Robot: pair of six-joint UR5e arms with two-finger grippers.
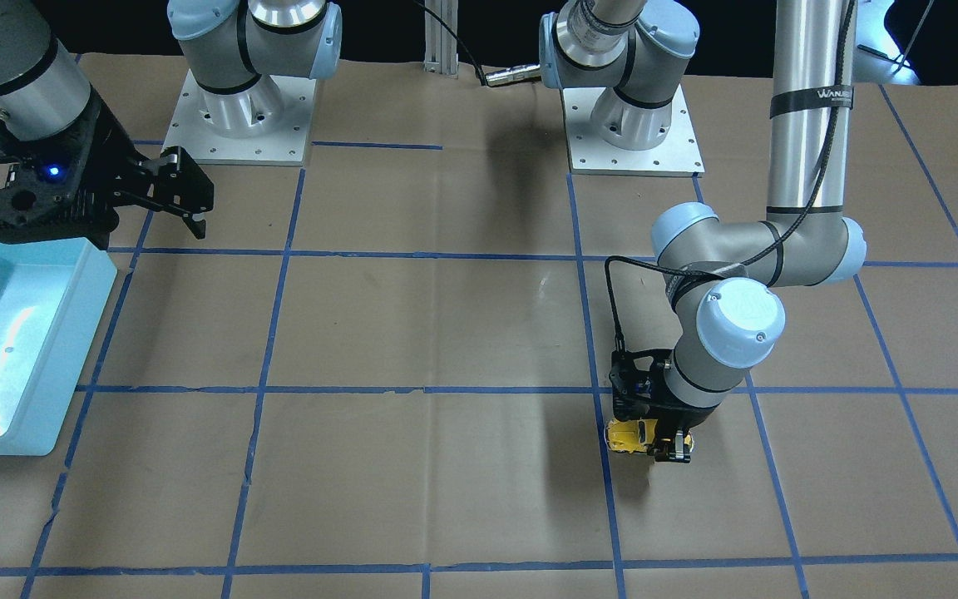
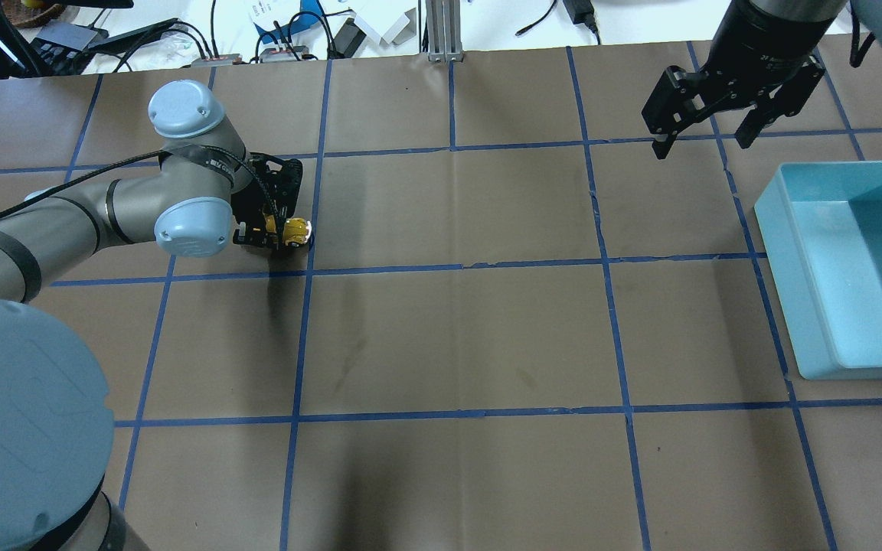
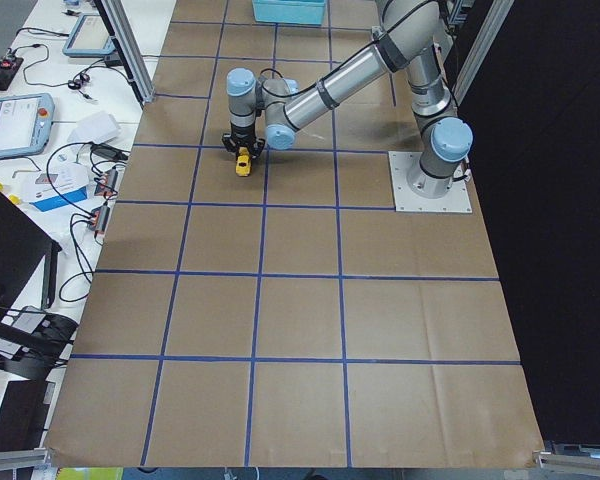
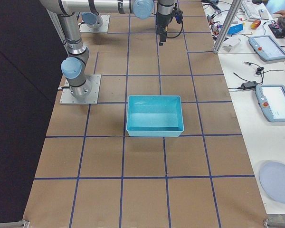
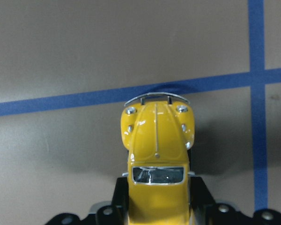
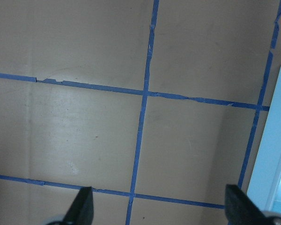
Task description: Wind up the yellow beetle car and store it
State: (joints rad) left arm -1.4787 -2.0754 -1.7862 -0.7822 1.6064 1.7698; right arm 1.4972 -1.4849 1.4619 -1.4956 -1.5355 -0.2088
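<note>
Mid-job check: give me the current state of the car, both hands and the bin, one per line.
yellow beetle car: upright, gripped by its body, at or just above the table; cannot tell which.
left hand: shut on the yellow beetle car, pointing down.
right hand: open, empty, held above the table beside the bin.
blue bin: upright on the table, empty.

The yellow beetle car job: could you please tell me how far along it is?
Done: the left gripper has the yellow beetle car clamped between its fingers, low over the table. In hand: the winding step, though whether any winding has happened cannot be told. Left: storing, since the blue bin is empty and far from the car, with the right gripper open near it.
</note>
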